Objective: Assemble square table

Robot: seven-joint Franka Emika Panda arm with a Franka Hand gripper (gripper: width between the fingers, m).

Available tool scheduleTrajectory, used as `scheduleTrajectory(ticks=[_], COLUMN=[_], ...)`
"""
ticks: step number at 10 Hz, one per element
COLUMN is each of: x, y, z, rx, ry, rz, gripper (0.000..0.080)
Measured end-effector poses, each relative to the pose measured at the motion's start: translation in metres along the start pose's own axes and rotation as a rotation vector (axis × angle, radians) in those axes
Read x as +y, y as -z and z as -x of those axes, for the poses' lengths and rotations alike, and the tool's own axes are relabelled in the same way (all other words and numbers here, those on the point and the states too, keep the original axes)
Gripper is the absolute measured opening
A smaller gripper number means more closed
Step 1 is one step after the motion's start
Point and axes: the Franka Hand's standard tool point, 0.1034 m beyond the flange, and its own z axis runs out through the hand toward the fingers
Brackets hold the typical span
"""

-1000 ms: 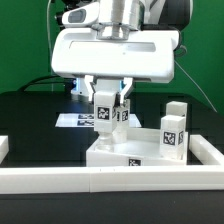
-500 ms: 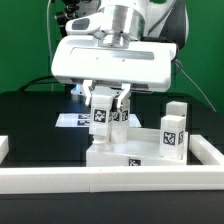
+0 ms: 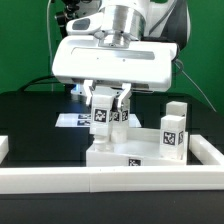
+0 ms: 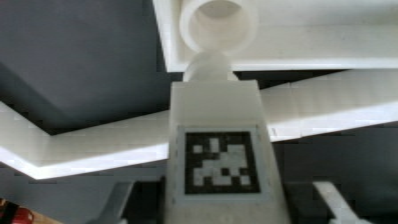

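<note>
Comparing with a moment earlier, we see the two-finger gripper (image 3: 110, 108) slightly lower, clamped on a stubby white tagged leg (image 3: 104, 113) above the white square rimmed tabletop (image 3: 128, 152); insertion seems underway.

The white plastic square slab with raised rim (image 3: 125, 150) lies flat against the front rail. One stubby white tagged block leg (image 3: 105, 112) is upright above it, clamped; another leg (image 3: 174, 130) stands at the slab's corner on the exterior view's right.

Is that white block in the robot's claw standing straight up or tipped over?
Upright. The leg hangs vertically between the gripper fingers, tag facing forward, above the tabletop slab.
</note>
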Motion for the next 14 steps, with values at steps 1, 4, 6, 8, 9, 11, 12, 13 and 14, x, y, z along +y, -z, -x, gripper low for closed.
scheduleTrajectory(ticks=[1, 4, 6, 8, 9, 11, 12, 13, 14], x=[0.0, 0.001, 0.004, 0.0, 0.001, 0.0, 0.0, 0.0, 0.0], y=[0.002, 0.0, 0.0, 0.003, 0.006, 0.003, 0.004, 0.003, 0.002], z=[-0.003, -0.002, -0.002, 0.001, 0.001, 0.007, 0.003, 0.006, 0.011], rx=[0.002, -0.011, -0.008, -0.038, -0.033, -0.12, -0.103, -0.107, -0.109], ry=[0.004, 0.012, 0.015, 0.011, 0.005, -0.001, -0.002, 0.001, 0.006], rz=[-0.003, -0.001, 0.002, -0.006, -0.008, -0.011, -0.012, -0.01, -0.009], gripper=[0.029, 0.029, 0.029, 0.029, 0.029, 0.029, 0.029, 0.029, 0.029])
